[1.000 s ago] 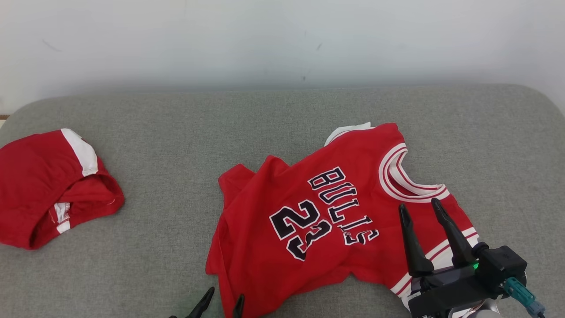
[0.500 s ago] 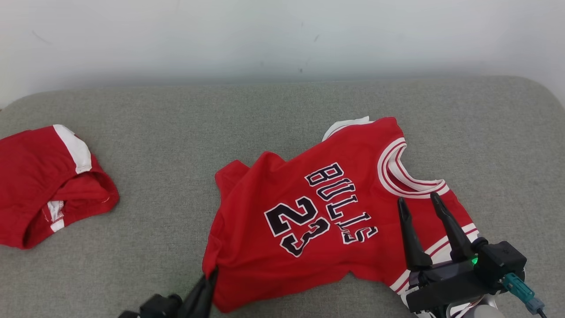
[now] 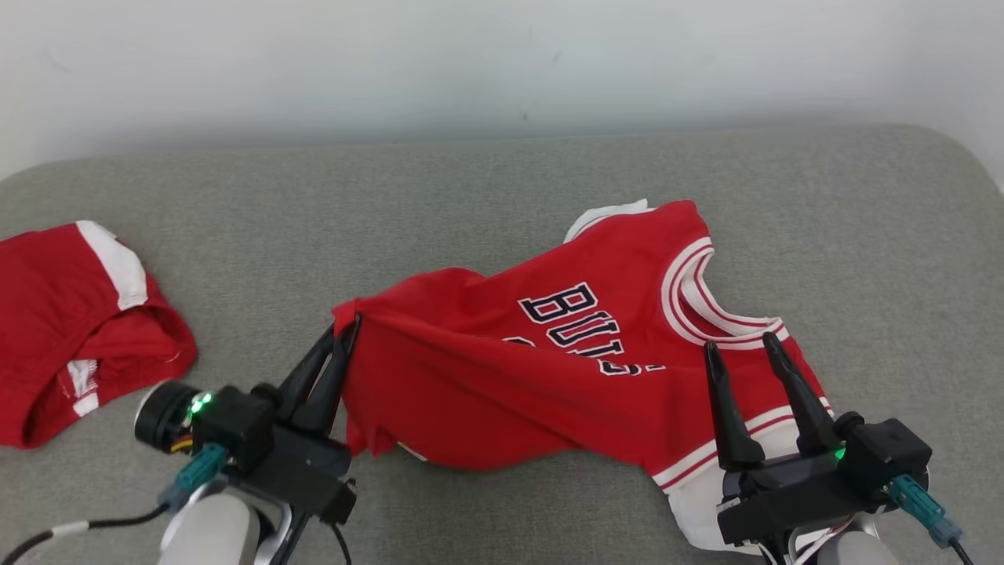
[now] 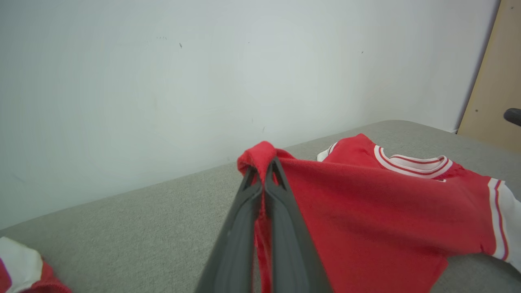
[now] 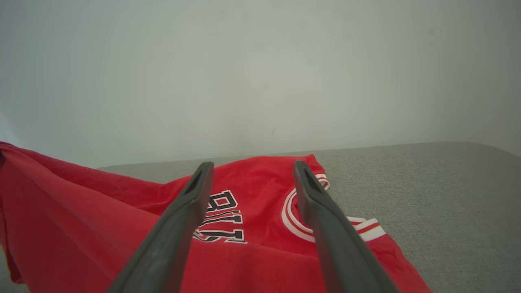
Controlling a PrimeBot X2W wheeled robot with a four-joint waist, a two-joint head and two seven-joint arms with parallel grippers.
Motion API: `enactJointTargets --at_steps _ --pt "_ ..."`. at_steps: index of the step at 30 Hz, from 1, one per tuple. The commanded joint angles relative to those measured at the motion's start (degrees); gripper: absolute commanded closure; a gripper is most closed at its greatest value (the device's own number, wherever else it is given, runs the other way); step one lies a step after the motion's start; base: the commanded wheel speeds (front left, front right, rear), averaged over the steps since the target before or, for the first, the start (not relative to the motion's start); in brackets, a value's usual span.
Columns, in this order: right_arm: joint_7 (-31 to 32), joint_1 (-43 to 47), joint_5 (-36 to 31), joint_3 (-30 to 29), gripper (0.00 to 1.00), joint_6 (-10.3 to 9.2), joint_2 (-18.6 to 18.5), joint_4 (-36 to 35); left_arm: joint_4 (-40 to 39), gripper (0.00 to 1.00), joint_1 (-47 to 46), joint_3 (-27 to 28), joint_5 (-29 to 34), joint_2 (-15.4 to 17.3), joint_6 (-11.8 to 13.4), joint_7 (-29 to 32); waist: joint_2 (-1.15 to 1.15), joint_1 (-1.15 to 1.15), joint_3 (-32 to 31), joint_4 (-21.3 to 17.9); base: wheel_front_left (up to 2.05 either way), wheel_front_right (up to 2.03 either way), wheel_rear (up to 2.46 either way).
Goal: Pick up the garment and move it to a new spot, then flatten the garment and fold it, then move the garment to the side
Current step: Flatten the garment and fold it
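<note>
Obs., largest first.

- Pale plain wall (image 3: 502, 63) behind the work area.
- Grey woven upholstered surface (image 3: 502, 196) with rounded corners; it carries everything else.
- Red short-sleeved jersey with white-and-red striped trim (image 3: 549, 392), right of centre on the grey surface. Its neck end lies flat towards my right. Its left corner is raised off the surface, and the cloth runs taut from that corner back towards the collar. A fold covers the lower part of the print.
- Second red garment with a white band (image 3: 70, 329), crumpled at the far left edge, well apart from the jersey.
- Left gripper (image 3: 345, 323): dark fingers clamped together on the raised corner of the jersey. In the left wrist view a bunch of red cloth sits pinched at the tips (image 4: 262, 162) and a strip hangs between the fingers.
- Right gripper (image 3: 740, 345): fingers spread, grasping nothing. It is over the jersey's shoulder, just beside the collar. The tips do not touch the cloth.
- Striped round collar (image 3: 706, 306), lying flat.
- Black white-edged lettering "BULLS" (image 3: 580, 326), partly folded under.
</note>
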Motion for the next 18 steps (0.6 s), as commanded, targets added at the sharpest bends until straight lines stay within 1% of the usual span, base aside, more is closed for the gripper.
enactJointTargets --at_steps 1,6,10,18 --pt "-0.2 -0.3 -0.2 -0.2 0.00 -0.04 0.1 0.2 -0.2 1.00 -1.4 -0.3 -0.1 0.5 -0.2 0.5 0.00 0.00 0.5 -1.0 0.00 0.00 0.00" --pt "-0.2 -1.1 -0.6 -0.3 0.00 -0.04 0.4 0.8 2.6 1.00 -5.6 -1.3 -1.2 1.6 -0.5 1.2 0.00 0.00 1.8 -3.0 0.00 0.00 0.00" --pt "-0.2 -1.6 -1.2 -0.4 0.00 -0.04 0.9 1.0 7.5 1.00 -9.3 -1.5 -1.5 2.9 -0.7 0.6 0.00 0.00 2.9 -4.7 0.00 0.00 0.00" --pt "-0.2 -2.5 -2.0 -0.4 0.00 -0.04 1.0 1.9 17.5 1.00 -18.2 -3.4 -2.8 3.9 -0.9 -0.7 0.00 0.00 4.8 -7.0 0.00 0.00 0.00"
